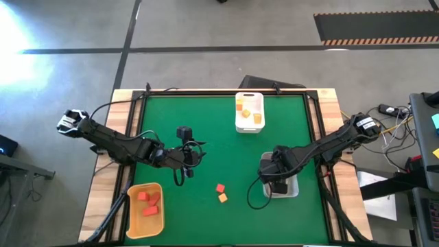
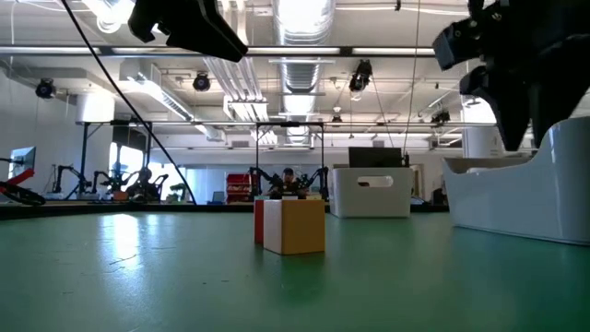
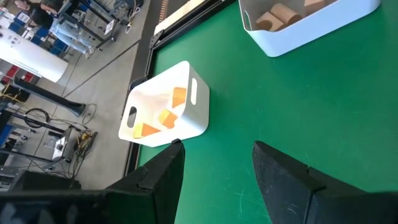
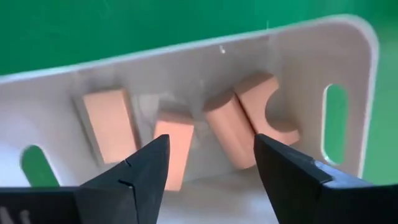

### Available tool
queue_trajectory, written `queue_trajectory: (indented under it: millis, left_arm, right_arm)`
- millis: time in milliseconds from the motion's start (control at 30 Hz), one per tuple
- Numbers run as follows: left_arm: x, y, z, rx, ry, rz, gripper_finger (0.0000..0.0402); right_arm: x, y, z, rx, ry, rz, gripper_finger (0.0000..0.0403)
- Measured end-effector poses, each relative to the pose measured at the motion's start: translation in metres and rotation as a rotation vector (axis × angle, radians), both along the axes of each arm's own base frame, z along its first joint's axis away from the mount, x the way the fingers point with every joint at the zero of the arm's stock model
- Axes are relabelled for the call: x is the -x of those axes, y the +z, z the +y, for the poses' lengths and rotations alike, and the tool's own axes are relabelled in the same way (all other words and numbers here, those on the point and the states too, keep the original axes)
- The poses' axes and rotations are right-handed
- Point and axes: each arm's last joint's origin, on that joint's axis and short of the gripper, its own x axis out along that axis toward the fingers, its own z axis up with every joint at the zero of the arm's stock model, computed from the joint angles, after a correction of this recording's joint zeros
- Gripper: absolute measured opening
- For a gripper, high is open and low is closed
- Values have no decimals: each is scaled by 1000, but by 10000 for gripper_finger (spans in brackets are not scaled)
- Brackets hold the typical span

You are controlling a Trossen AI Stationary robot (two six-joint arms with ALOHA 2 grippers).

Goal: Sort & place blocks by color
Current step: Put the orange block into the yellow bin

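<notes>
My right gripper [image 4: 211,143] points down, open, above the pale tray [image 1: 293,190] near the table's right edge, with nothing between its fingers. Several tan blocks [image 4: 233,127] lie on that tray's floor below it. My left gripper [image 3: 217,146] hangs open and empty above the left middle of the table [image 1: 186,159]. A red block [image 1: 220,187] and an orange-yellow block [image 1: 223,197] rest side by side on the green mat; the low view shows them too [image 2: 293,225]. The white tray [image 1: 249,112] holds orange-yellow blocks [image 3: 168,115]. The yellow tray [image 1: 145,209] holds red blocks [image 1: 149,200].
The white tray stands at the far middle of the table, the yellow tray at the near left corner. Cables run along the table's left and right edges. Green mat lies bare between the two arms, around the loose pair of blocks.
</notes>
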Motion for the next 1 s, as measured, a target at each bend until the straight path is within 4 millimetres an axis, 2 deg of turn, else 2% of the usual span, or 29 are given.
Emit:
queue_trajectory:
  millis: [167,333,533,733,1000]
  left_arm:
    - [-1,1,0,5,0,-13,173]
    - [-3,4,-1,25,-3,-58,173]
    - [-12,-2,-6,104,-29,-80,173]
    - [-26,-28,-18,274,-81,-2,173]
    - [-55,-71,-42,487,-303,98,173]
  right_arm:
    - [-8,11,1,70,9,-163,225]
    - [-19,12,9,108,138,-456,224]
    - [-25,15,10,159,252,-708,218]
    - [-25,24,9,190,345,-904,212]
    - [-21,25,8,216,415,-1064,212]
